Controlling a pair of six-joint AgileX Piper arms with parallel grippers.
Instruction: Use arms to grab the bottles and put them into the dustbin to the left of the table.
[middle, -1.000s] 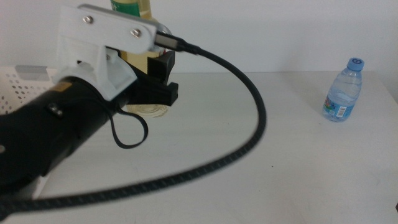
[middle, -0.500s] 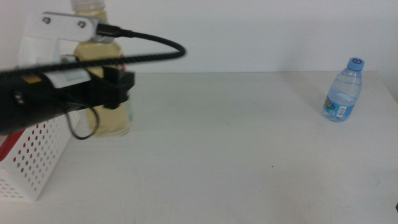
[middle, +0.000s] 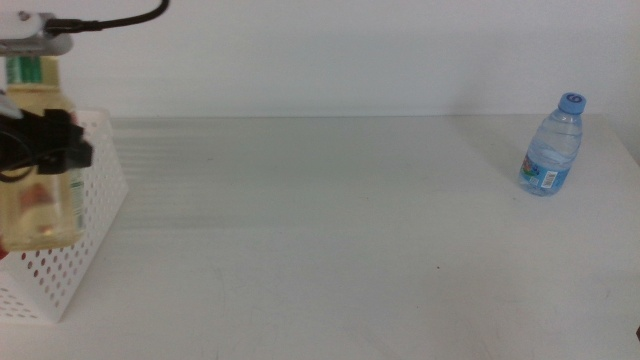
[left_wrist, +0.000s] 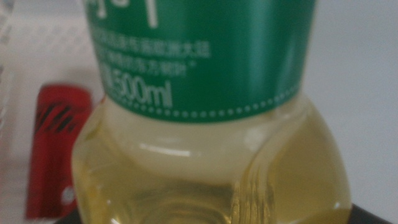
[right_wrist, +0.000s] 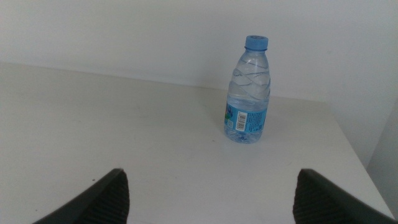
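Yellow bottle upright, clamped in left gripper jaws, held over the bin at table's left edge. Red can lies beyond the jaws, inside bin. Water bottle stands ahead of right gripper, jaws spread wide, nothing between.

A: What fills the back of the scene?
B: A plain white wall, bare and evenly lit, spans the full width of the middle view. The right wrist view shows the same pale wall, next to a greyer patch that cannot be identified.
A: Anything nearer the camera?
B: One small dark speck lies alone in the foreground. It is too small to identify.
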